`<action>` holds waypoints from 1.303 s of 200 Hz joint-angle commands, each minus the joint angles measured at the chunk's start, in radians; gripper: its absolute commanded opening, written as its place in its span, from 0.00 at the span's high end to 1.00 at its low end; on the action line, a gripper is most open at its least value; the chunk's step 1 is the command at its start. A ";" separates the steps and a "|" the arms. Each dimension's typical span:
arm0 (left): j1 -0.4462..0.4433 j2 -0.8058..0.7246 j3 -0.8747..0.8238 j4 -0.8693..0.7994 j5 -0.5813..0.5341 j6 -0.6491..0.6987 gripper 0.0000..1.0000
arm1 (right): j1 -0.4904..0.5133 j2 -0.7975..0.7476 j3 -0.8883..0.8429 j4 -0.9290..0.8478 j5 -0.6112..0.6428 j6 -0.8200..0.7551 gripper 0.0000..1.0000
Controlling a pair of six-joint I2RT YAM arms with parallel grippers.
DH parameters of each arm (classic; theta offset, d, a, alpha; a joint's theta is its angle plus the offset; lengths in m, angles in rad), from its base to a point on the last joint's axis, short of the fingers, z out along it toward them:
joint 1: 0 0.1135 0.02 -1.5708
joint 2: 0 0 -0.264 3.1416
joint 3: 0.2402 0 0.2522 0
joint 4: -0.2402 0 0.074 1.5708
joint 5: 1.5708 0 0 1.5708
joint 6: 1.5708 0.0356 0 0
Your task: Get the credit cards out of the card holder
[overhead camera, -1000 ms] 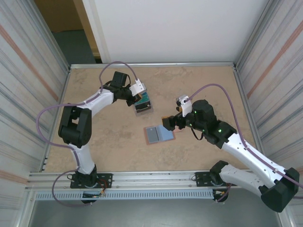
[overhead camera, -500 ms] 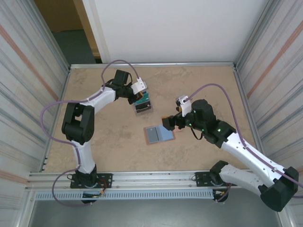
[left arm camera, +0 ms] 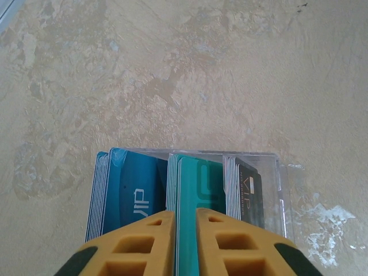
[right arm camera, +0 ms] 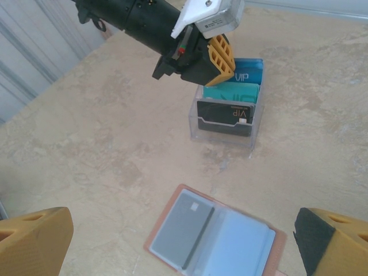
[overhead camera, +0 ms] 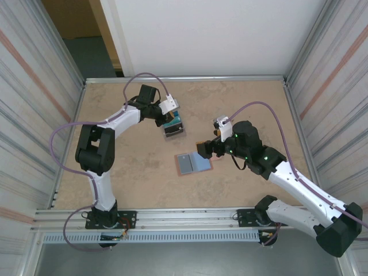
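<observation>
Now the open holder (right arm camera: 230, 247) lies just by the spread right gripper (overhead camera: 204, 150); the left gripper (left arm camera: 185, 241) is opening at the teal cards (left arm camera: 201, 184).

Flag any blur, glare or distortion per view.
Top external: even light, soft shadows, walls splayed by perspective. Left wrist: credit cards and table sharp, left end effector slightly soft. Right wrist: card holder blurred at the bottom, clear stand crisp, no harsh glare.
</observation>
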 commanded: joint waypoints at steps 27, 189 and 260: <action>0.010 -0.108 -0.028 0.007 0.014 -0.052 0.80 | -0.001 0.020 0.002 0.002 0.037 0.063 0.01; -0.071 -1.093 -0.913 0.295 -0.617 -0.774 0.01 | 0.279 0.488 0.166 -0.161 0.229 0.207 0.49; -0.070 -1.245 -1.008 0.210 -0.718 -0.881 0.01 | 0.322 0.750 0.306 -0.240 0.253 0.201 0.65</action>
